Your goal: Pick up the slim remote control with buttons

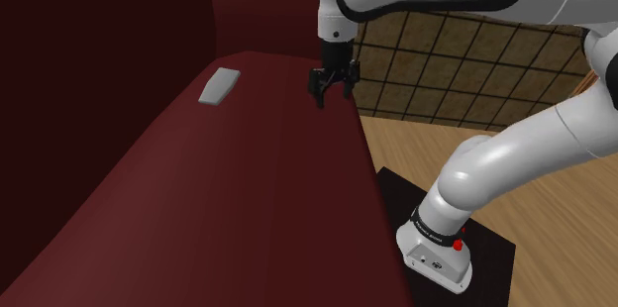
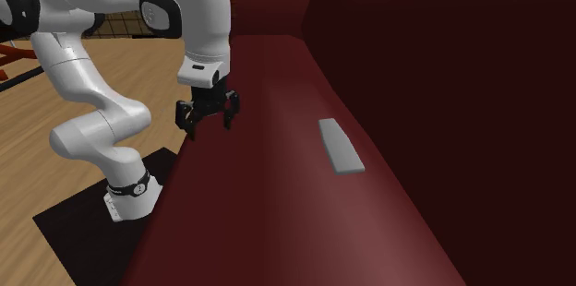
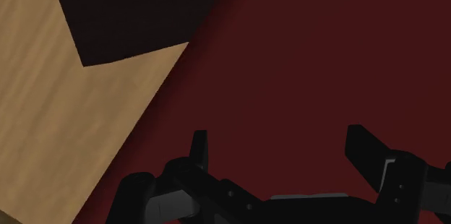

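Well apart from spread gripper lies remote.

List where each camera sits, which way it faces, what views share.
Shoulder view: beside the stand, looking down along the dark red sofa seat; arm, tool show.
Second exterior view: above the seat's opposite end, looking back along it; arm shows.
Wrist view: on the hand, looking down at seat edge and wooden floor; tool fingers apart.
Shared: both exterior views show the grey remote.
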